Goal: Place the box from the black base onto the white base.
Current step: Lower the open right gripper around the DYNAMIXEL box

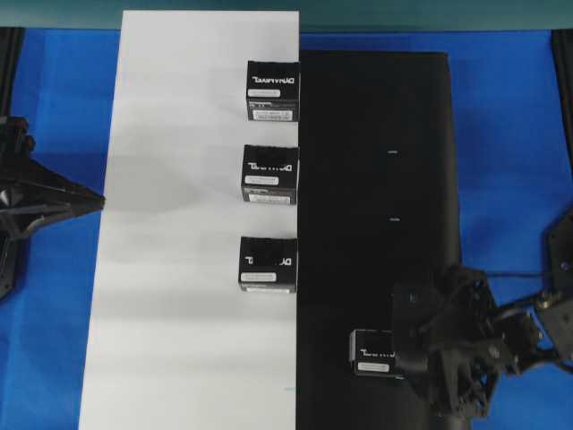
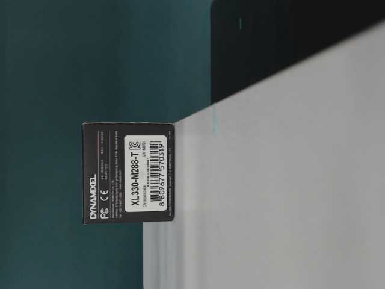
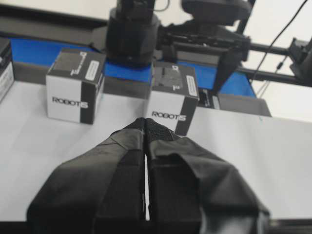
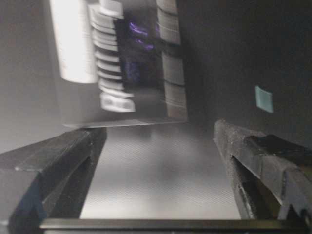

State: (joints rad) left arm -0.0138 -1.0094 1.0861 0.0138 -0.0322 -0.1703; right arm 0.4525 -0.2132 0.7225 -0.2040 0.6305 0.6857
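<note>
While three small black lettered boxes are set on large white rectangular board, fourth box is left on matte black sheet; right gripper is held wide open, empty; left gripper is closed, empty.

Robot body: two black arms, matte finish throughout.

We note the right arm as a dense cluster of black brackets and housings, with thin black cables running off toward the edge. The left arm shows as black angular struts narrowing to a point. The left gripper has two broad fingers wrapped in creased black tape with a fabric-like texture. The right gripper has two flat black fingers with a rough, grainy inner face, joined by a straight black bar along the base.
</note>
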